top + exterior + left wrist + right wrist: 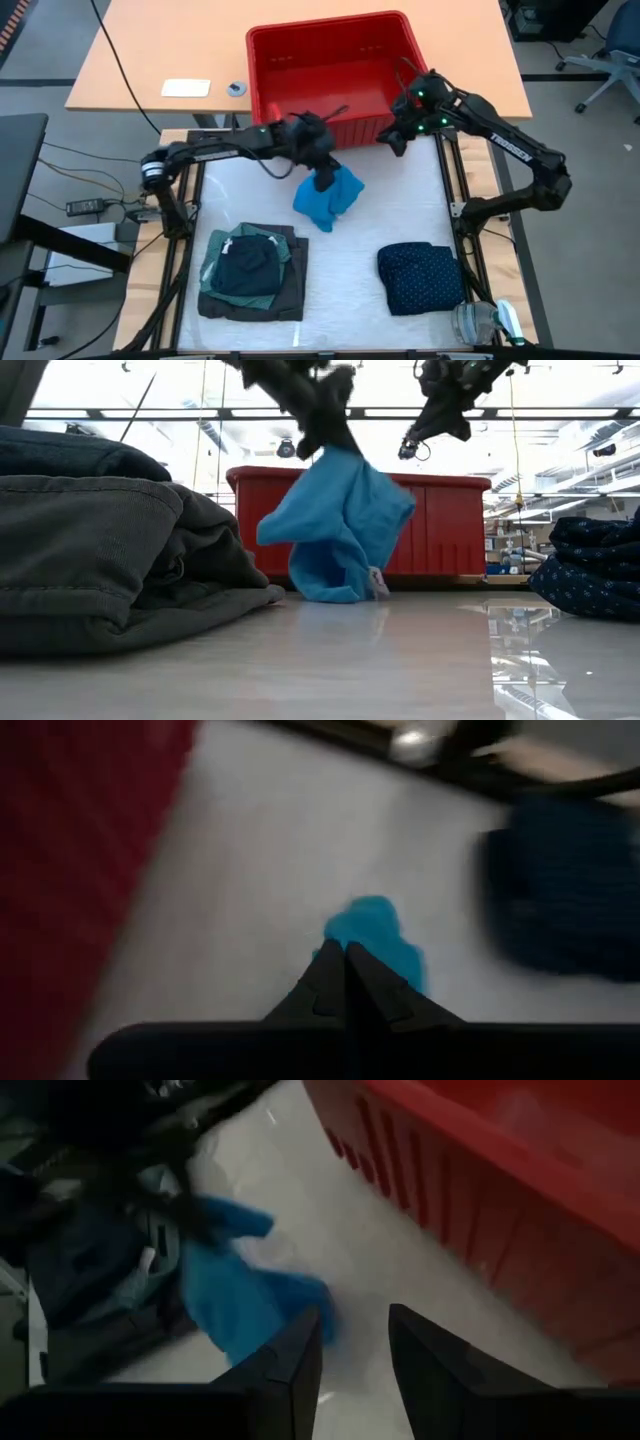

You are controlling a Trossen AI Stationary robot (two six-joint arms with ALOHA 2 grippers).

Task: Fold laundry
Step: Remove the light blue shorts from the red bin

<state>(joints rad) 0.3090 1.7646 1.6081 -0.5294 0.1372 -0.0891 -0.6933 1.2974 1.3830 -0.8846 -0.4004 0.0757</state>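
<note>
A bright blue garment (328, 198) hangs bunched from my left gripper (321, 168), which is shut on it in front of the red basket (330, 24). In the low view the blue garment (340, 530) droops below my left gripper (335, 435), its lower end on the table. My right gripper (355, 1350) stands open and holds nothing. It is raised by the basket's near right corner (400, 135), to the right of the garment. My left gripper pinches the bunched top of the blue garment (342, 460) between its two shut fingers, coming slanting down from the table's left. How many layers it has I cannot tell. The garment hangs slack below the fingers, and its lower end (335, 595) rests on the table.
A stack of folded grey and dark garments (250, 270) lies at the near left. A folded navy dotted piece (420, 277) lies at the near right. The white table top between them (340, 290) is bare. The basket stands along the far edge.
</note>
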